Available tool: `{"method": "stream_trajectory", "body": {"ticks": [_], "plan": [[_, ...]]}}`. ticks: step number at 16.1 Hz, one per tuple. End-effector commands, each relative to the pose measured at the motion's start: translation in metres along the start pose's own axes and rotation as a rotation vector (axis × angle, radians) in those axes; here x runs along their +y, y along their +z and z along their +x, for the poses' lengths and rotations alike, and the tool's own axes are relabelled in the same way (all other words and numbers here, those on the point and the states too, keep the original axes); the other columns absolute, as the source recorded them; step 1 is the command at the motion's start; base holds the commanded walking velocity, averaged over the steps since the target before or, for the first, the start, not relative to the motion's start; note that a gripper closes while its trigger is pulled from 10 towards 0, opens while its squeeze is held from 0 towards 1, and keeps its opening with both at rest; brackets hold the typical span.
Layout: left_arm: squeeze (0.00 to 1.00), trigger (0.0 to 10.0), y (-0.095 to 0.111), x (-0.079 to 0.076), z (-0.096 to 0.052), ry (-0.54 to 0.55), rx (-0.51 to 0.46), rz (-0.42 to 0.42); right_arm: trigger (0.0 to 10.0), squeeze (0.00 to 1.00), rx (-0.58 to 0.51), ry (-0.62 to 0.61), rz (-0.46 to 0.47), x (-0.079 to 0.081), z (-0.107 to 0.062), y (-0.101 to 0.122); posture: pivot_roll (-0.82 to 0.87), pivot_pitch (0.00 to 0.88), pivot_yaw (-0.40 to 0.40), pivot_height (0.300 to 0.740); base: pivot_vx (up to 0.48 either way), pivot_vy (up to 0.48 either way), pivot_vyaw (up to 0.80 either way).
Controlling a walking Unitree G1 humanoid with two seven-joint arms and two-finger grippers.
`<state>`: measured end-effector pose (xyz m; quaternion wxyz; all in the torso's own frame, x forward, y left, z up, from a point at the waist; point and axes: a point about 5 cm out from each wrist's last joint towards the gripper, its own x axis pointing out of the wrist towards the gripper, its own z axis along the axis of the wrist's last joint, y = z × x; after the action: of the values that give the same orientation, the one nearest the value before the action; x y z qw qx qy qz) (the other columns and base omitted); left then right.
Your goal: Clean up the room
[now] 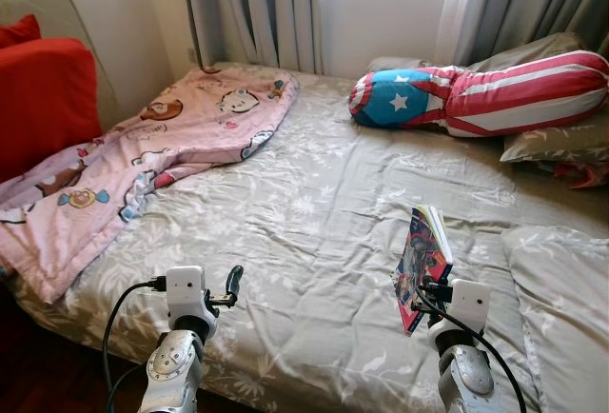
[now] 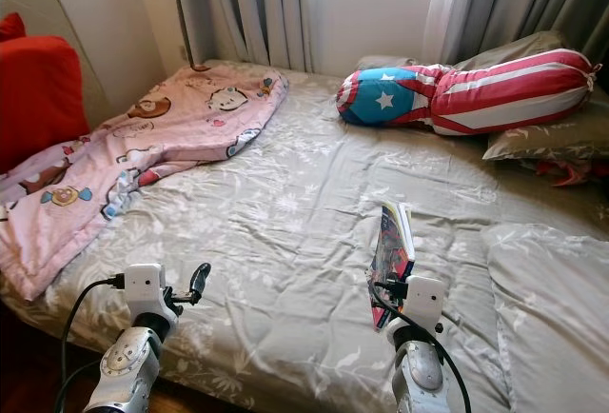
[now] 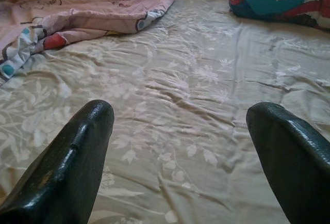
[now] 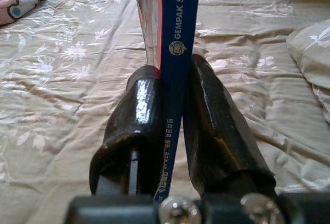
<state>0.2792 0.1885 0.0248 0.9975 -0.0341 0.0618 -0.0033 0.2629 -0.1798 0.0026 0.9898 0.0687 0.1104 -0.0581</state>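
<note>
Right gripper clamps a thin comic book by its blue spine, fingers pressed on both sides. Spine text reads "GEMPAK STAR..."; the smaller print below it is too small to read. Book stands on edge, long axis pointing up and slightly away from the robot, colourful cover facing the robot's left, held above the near edge of the bed, right of centre. Right arm is low at the near edge, wrist pointing forward over the sheet.

Left gripper is near the bed's near left corner, also reaching forward, fingers spread wide with nothing between them, just floral grey sheet ahead.

Further in: grey pillow along the right edge. Pink cartoon-print blanket rumpled along the left edge up to the far left corner. Star-and-stripes bolster lies across the far right, on more grey pillows. Red cushion off the left edge. Grey curtains behind.
</note>
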Motion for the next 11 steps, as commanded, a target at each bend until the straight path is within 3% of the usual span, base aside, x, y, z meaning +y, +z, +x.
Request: {"method": "stream_trajectory", "body": {"ticks": [1, 4, 11], "plan": [[0.00, 10.0, 0.0021, -0.0014, 0.0009, -0.006, -0.003, 0.001, 10.0, 0.00, -0.024, 0.009, -0.002, 0.0016, 0.0027, 0.0052, -0.05, 0.000, 0.004, 0.682, 0.000, 0.000, 0.00], [0.00, 10.0, 0.0027, -0.0016, 0.0016, -0.009, -0.002, 0.002, 10.0, 0.00, -0.037, 0.011, -0.011, 0.0023, 0.0028, 0.0067, -0.05, 0.000, 0.005, 0.662, 0.000, 0.000, 0.00], [0.00, 10.0, 0.0040, -0.0006, 0.0035, -0.007, 0.003, -0.002, 10.0, 0.00, -0.034, 0.003, -0.005, 0.0009, 0.0023, 0.0059, -0.05, 0.000, -0.001, 0.662, 0.000, 0.000, 0.00]]}}
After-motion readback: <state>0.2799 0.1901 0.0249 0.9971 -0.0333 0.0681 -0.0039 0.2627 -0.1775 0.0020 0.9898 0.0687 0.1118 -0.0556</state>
